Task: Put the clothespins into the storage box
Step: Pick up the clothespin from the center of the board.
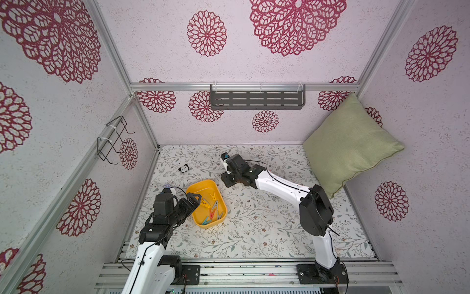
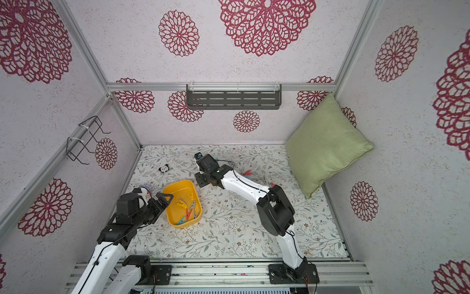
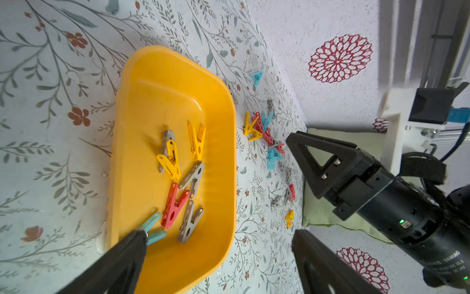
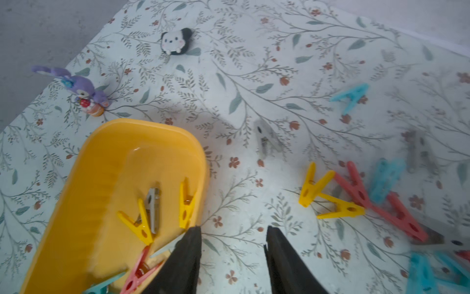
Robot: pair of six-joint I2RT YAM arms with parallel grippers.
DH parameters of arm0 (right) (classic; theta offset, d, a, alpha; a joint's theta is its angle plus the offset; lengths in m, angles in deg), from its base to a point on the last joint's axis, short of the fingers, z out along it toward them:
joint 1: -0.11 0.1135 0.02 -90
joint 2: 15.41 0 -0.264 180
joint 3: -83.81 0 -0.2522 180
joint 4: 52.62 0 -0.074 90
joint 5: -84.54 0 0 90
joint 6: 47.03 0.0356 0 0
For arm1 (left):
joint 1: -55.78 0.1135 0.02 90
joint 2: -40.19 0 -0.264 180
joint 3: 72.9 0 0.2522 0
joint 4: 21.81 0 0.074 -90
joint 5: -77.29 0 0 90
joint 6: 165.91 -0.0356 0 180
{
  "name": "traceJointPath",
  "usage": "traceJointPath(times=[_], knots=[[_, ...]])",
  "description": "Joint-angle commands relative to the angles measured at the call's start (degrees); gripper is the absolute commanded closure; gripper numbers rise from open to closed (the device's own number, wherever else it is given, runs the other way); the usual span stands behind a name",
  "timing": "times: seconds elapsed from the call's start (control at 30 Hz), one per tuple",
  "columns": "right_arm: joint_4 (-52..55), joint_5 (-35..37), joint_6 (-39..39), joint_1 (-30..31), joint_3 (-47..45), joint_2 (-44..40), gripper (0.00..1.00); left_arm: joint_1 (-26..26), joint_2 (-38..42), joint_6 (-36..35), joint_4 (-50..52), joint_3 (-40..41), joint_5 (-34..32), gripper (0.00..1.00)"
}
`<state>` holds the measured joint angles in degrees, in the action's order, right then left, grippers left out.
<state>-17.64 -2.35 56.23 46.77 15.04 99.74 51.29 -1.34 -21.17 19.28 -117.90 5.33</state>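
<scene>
Yellow storage box [image 3: 152, 101] holds yellow, grey, red, teal clothespins [image 3: 174, 203].

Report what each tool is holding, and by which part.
Nothing is held. The left tool and the right tool both stand open, with nothing in the gap of either.

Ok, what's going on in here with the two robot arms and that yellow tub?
Two robot arms are gathering small plastic spring clothespins into a shallow yellow plastic tub. Several yellow, grey, red and teal ones already lie inside; more loose pegs are scattered on the floral mat beside it. The right gripper hangs just outside the tub, jaws apart and empty. The left gripper is wide open at the tub's other side, holding nothing.
</scene>
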Motion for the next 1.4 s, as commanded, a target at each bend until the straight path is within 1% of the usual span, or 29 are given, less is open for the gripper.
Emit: traceJointPath(times=[0.0, 0.1, 0.2, 0.33, 0.43, 0.53, 0.7, 1.2, 1.37], knots=[[-3.55, 1.78, -0.16, -4.29, -6.59, -5.19, 0.52, -2.89, -1.99, 0.77, -3.91, -1.87, -2.81, 0.03], [-5.14, 2.22, -0.12, -8.13, -12.59, -7.30, 0.52, -5.23, -4.20, 1.41, -5.86, -2.11, -3.81, 0.03], [-6.78, 1.75, -0.01, -11.72, -17.52, -8.24, 0.54, -7.69, -6.28, 2.01, -7.85, -2.37, -4.92, 0.03], [-8.50, 0.21, 0.44, -15.57, -21.29, -7.37, 0.58, -11.16, -9.35, 2.55, -9.93, -3.00, -6.75, 0.03], [-9.53, -0.47, 0.63, -17.14, -22.48, -6.23, 0.61, -13.44, -11.33, 2.74, -10.82, -3.68, -7.95, 0.03], [-10.13, -1.21, 0.58, -17.65, -22.72, -4.95, 0.63, -15.00, -12.72, 2.74, -11.18, -4.30, -8.89, 0.03], [-10.70, -2.53, 0.63, -17.82, -22.27, -3.49, 0.65, -16.03, -13.57, 2.91, -11.55, -4.52, -9.68, 0.03], [-10.01, -1.80, 0.20, -17.81, -18.51, 1.93, 0.68, -16.11, -13.83, 2.83, -11.31, -4.35, -10.27, 0.03], [-9.87, -1.52, -0.05, -17.77, -17.58, 3.05, 0.73, -16.15, -13.80, 2.83, -11.32, -4.18, -10.38, 0.02]])
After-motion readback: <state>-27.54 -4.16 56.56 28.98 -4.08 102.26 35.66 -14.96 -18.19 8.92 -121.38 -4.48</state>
